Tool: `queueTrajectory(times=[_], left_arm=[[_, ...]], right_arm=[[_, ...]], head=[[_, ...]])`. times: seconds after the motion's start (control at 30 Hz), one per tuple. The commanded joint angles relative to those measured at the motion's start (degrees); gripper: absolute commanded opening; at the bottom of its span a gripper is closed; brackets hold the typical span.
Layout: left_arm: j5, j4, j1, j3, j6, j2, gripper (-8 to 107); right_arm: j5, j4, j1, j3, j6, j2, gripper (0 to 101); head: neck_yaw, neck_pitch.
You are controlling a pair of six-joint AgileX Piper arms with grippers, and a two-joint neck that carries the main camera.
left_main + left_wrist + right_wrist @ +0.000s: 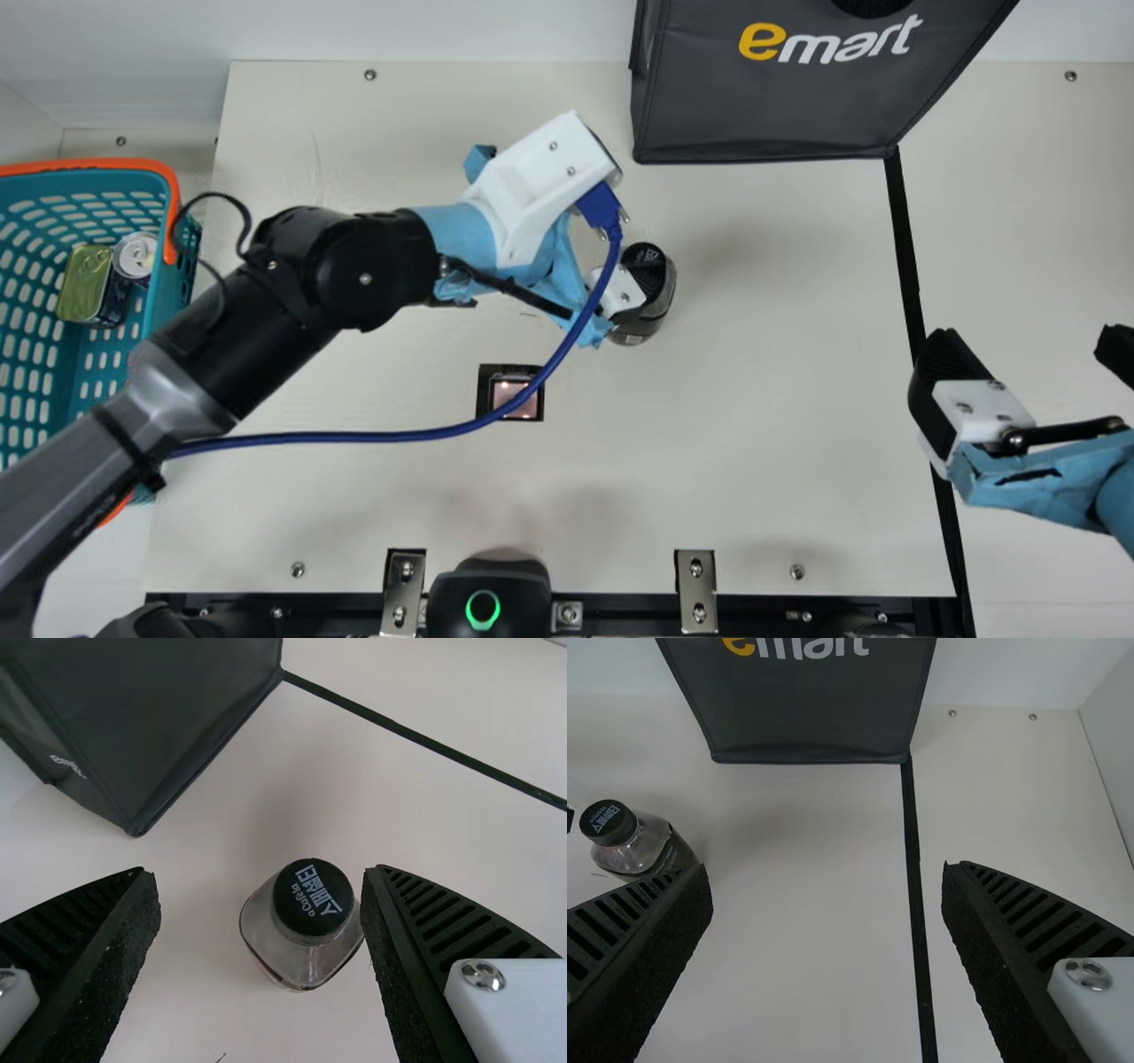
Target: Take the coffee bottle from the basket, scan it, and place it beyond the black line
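My left gripper (627,288) is over the middle of the table in the main view, partly covering the dark coffee bottle (640,331). In the left wrist view the bottle (306,943) stands upright with its black cap up, in the gap of the open left gripper (259,904), nearer one finger. The right wrist view shows the bottle (648,849) beyond one finger. My right gripper (1028,341), also open in the right wrist view (828,895), holds nothing. It is around the right side of the black line (907,257).
A teal basket (164,292) with cans (135,255) stands at the left. A dark bag (771,97) is at the back. Near the middle lies a small scanner window (502,390), crossed by a blue cable (399,436); a green-ringed device (483,589) is at the front edge.
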Motion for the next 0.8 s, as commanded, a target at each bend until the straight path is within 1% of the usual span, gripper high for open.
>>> queueTrajectory(times=[0.0,0.37,0.77], left_arm=[[-0.3,0.9,0.2,0.6,-1.4,-1.0,90],[-1.0,6.2,1.3,4.2,-8.1,-8.1,90],[-0.2,14.6,3.3,8.6,-18.4,-17.8,90]], right_arm=[[0.0,0.0,0.0,0.0,0.0,0.0,91],[0.0,0.0,0.0,0.0,0.0,0.0,91],[0.0,0.0,0.0,0.0,0.0,0.0,91]], head=[[0.1,-1.5],[0.1,-1.5],[0.1,-1.5]])
